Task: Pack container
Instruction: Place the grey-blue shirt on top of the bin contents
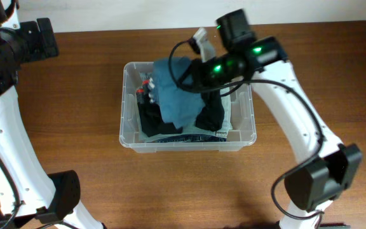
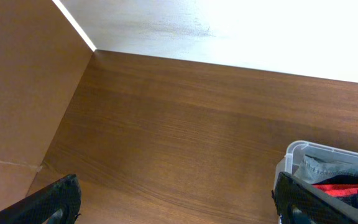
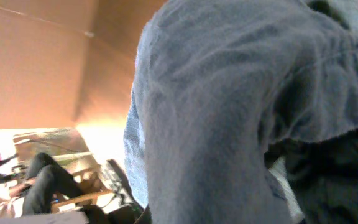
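Observation:
The clear plastic container stands mid-table and holds a pile of clothes: black garments, a red item and a blue cloth on top. My right gripper is over the container's back edge. The blue cloth is bunched up to it and fills the right wrist view, hiding the fingers. My left gripper is open and empty over bare wood at the far left. The container's corner shows beside its right finger.
The table's back edge meets a white wall. A brown cardboard panel stands on the left. The right arm's base sits at the front right, and the left arm's base at the front left.

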{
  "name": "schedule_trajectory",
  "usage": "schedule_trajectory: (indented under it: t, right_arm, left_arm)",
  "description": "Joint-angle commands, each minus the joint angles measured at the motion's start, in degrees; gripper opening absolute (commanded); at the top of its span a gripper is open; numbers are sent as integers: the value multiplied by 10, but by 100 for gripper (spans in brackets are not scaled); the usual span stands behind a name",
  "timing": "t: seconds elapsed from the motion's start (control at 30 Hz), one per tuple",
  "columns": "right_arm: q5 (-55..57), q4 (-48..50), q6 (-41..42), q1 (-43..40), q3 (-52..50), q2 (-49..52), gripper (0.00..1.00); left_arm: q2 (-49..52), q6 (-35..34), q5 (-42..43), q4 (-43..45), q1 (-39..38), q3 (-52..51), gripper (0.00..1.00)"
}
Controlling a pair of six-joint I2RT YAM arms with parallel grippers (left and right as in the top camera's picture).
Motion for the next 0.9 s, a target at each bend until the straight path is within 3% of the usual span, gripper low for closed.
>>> schedule_trajectory:
  t: [0.0, 0.13, 0.23, 0.53, 0.67, 0.87]
  right_arm:
    - [82, 10, 17, 13, -46, 39, 4]
    - [198, 50, 18, 3, -126, 87, 5]
    - [269, 43, 17, -9, -132, 93, 13]
    - [337, -17, -23, -4, -63, -20, 69]
    - [336, 9, -22, 10, -48, -73, 70]
    - [331, 22, -20, 55, -49, -48, 65]
  left_arm:
    - [-13, -5, -4, 1, 2, -1, 99]
    - [-13, -5, -4, 1, 2, -1, 99]
    - [-13, -5, -4, 1, 2, -1, 99]
    - [-13, -5, -4, 1, 2, -1, 99]
    - [-13, -5, -4, 1, 2, -1, 100]
    - [-13, -5, -4, 1, 2, -1, 99]
